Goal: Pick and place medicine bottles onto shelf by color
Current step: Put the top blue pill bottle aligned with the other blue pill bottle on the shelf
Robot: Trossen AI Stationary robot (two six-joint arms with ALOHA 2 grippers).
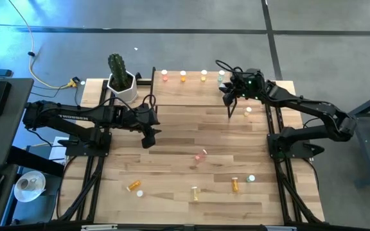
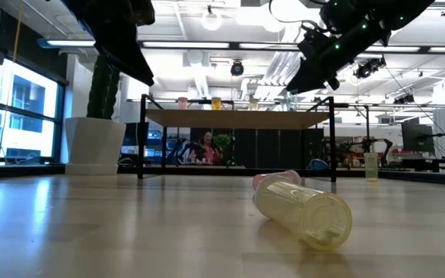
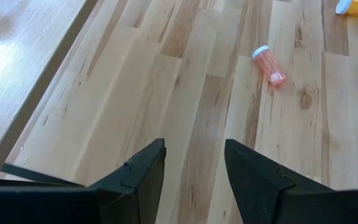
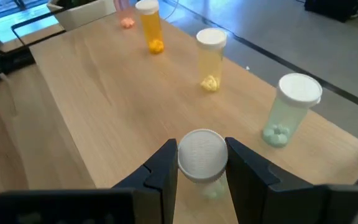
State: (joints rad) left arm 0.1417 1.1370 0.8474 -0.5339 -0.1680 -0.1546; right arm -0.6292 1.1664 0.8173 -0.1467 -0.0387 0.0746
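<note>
The shelf (image 1: 191, 90) stands at the table's far edge. On it, in a row, stand a pink (image 4: 124, 12), an orange (image 4: 149, 25), a yellow (image 4: 210, 59) and a pale green medicine bottle (image 4: 289, 109). My right gripper (image 4: 202, 168) hovers over the shelf's right end (image 1: 229, 95), shut on another pale green bottle (image 4: 202, 152). My left gripper (image 3: 194, 174) hangs open above the table's left middle (image 1: 149, 136), with nothing between its fingers. A pink bottle (image 3: 270, 65) lies on its side on the table beyond it. My right gripper pinches the pale green bottle between its two fingers (image 4: 160, 171), which sit on opposite sides at its white-capped top (image 4: 202, 155). The fingers slant down from the table's right side. The bottle is lifted clear above the shelf board, its cap toward the wrist camera.
Loose bottles lie on the near half of the table: orange (image 1: 133, 186), yellow (image 1: 194, 191), orange (image 1: 235, 184) and one more (image 1: 251, 178). Another bottle (image 1: 248, 110) stands on the table beside the shelf's right end. A potted cactus (image 1: 119, 80) stands left of the shelf.
</note>
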